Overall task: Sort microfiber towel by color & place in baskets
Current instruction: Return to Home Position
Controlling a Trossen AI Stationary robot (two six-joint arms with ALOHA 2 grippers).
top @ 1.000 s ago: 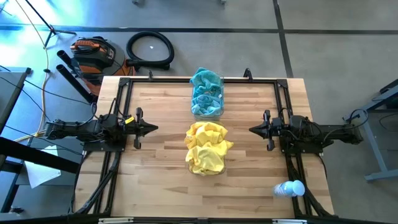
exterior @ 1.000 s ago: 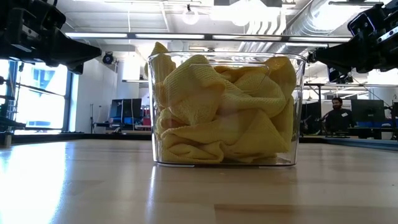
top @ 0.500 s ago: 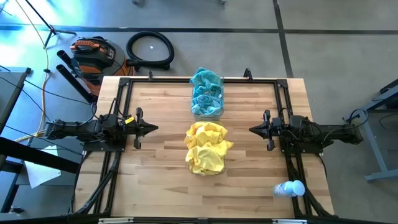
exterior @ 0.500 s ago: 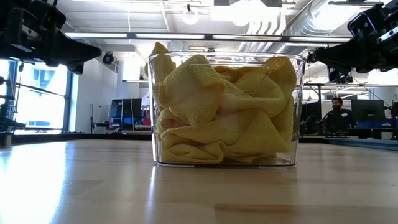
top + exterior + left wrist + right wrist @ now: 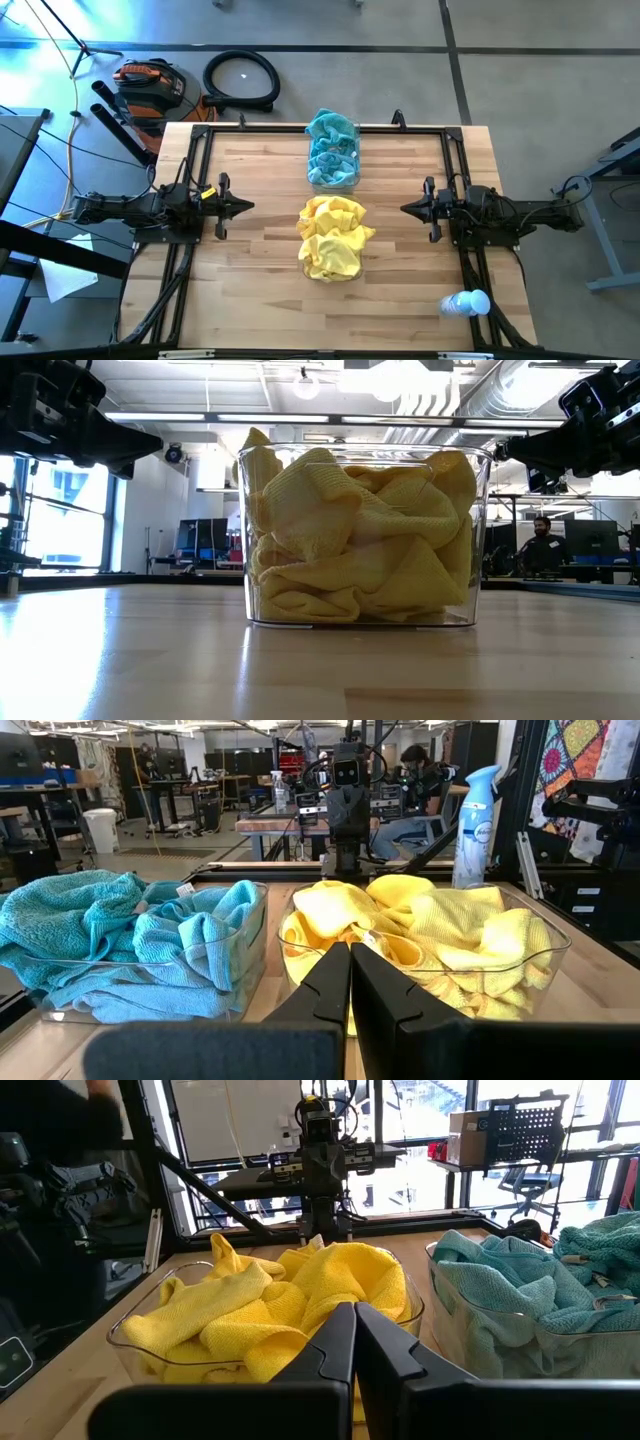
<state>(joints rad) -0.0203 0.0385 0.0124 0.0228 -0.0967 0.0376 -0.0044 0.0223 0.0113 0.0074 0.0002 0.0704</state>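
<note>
Bench [image 5: 260, 260]: wooden top with both arms lying low along its sides, pointing inward at each other.

Left tool [image 5: 248, 207]: at the left side of the bench, well apart from both bins. Its fingers are clenched tip to tip on nothing, as the left wrist view shows.

Far bin [image 5: 264, 920]: clear plastic, at the middle of the bench toward the far edge. It holds the blue towels [image 5: 332, 150], heaped to the rim.

Near bin [image 5: 400, 452]: clear plastic, just in front of the far bin on the same centre line. It holds the yellow towels [image 5: 333, 237], piled above the rim, with folds hanging over its edges in the high view.

Right tool [image 5: 405, 209]: at the right side of the bench, facing the left tool and well apart from the bins. It is clenched and empty.

White bottle [image 5: 466, 303]: at the near right corner of the bench, close to the right arm's frame rail and apart from the bins.

Status, as a judgement: no loose towel shows on the bench, so the sort looks finished, and both arms look at or very near their rest pose.

Handling note for the step in hand: hold both tools clenched and level. Make any last settling small and outward, away from the overhanging yellow folds. On the right side, avoid the bottle.
</note>
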